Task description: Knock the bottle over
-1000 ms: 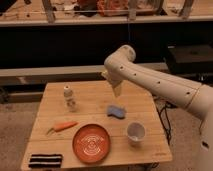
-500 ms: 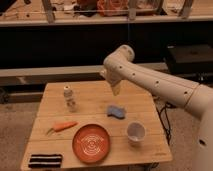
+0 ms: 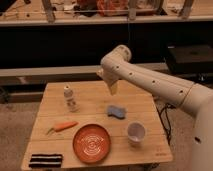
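**Bottle upright on the left of the table, open gripper hanging over the middle**

A wooden table fills the lower half of the frame. At its lower left corner lies a flat black thing with pale stripes; it may be a brush or a comb, but the view is too poor to tell which. Just above and right of it, a carrot lies on its side, orange end pointing right.

Above the carrot, in the left part of the tabletop, the bottle stands upright with its white cap on top. Nothing touches it.

Right of the carrot, near the front edge, sits a round orange plate with a pale ring pattern.

Near the centre of the frame the gripper hangs pointing down over the back part of the table. It is to the right of the bottle and apart from it. Its jaws stand wide and hold nothing.

Below the gripper a blue sponge lies on the wood. Lower and further right a white cup stands upright near the front edge.

The white arm rises from the right edge of the frame and bends at a rounded joint above the gripper.
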Tool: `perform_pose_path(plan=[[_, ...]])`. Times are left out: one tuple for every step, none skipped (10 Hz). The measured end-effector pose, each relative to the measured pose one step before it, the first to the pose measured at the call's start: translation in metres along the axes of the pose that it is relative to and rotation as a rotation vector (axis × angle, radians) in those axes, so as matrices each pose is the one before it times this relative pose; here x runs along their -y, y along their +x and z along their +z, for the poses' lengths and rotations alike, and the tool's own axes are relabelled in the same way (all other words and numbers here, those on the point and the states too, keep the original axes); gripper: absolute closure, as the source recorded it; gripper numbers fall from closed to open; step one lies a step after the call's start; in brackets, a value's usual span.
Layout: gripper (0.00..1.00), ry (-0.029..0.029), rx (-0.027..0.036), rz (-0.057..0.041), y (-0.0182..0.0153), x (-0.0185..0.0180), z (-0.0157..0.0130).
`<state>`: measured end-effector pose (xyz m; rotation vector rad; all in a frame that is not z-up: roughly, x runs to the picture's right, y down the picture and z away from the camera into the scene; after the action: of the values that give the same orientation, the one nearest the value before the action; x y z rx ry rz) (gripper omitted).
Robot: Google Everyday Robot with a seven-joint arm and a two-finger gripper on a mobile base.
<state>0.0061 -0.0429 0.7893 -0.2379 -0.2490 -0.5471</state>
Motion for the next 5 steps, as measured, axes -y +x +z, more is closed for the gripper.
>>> perform_pose_path(plan=[[0.2,0.00299,0.00285,-0.00151,-0.00173,0.00173,-0.00009],[0.2,0.0034,0.00161,-0.0014,-0.00112,0.00119,0.00047],[0.2,0.00435,0.00394,-0.0058,-0.00176,0.00222,0.0003],[0.2,0.00235,0.00571,-0.00497,-0.00222,0.00143,0.00082],[0.2,0.00374,0.0046,-0.00346,-0.00082,0.00116,0.00027]])
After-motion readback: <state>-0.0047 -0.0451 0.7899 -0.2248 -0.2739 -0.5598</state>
